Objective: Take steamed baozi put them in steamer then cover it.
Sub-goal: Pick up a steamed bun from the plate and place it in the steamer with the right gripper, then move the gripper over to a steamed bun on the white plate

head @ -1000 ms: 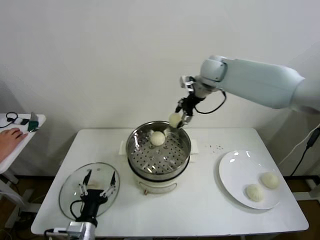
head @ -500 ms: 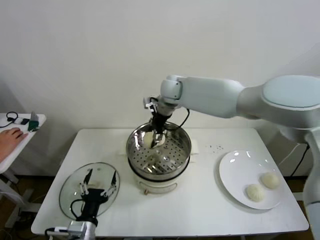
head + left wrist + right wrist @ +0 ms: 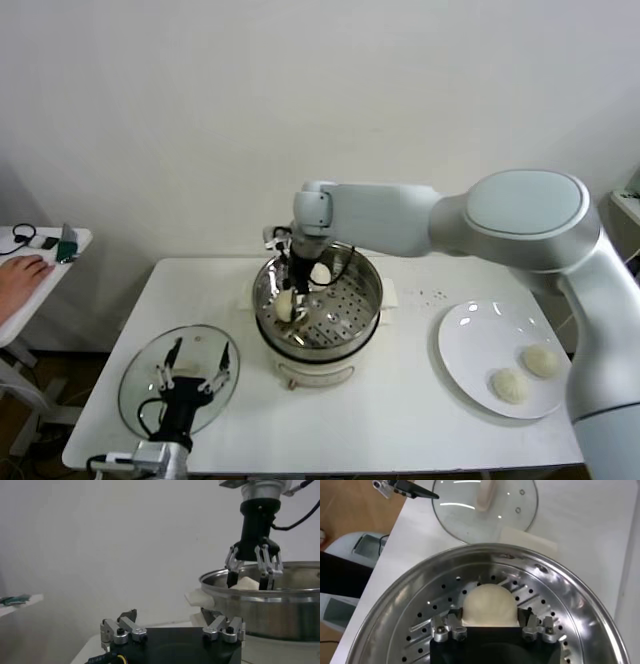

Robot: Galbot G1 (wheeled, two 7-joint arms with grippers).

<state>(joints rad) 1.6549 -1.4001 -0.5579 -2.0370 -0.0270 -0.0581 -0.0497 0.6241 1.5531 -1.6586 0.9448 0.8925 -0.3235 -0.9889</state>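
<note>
Since a second ago, your right arm has swung across the steamer (image 3: 318,300) and lowered its bun inside. Right gripper (image 3: 489,625) holds that baozi (image 3: 488,605) just above the perforated tray, directly below it. Another baozi (image 3: 320,273) sits just beyond. Left gripper (image 3: 192,375) hovers spread wide over the glass cover (image 3: 140,385) on the counter (image 3: 400,400).

1. Bright, even, diffuse light; only soft faint shadows around the steamer (image 3: 317,305).
2. Glare streaks cross the cover (image 3: 484,506) beyond the steamer.
3. In the left wrist view, the wall behind the steamer looks hazy and washed out.
</note>
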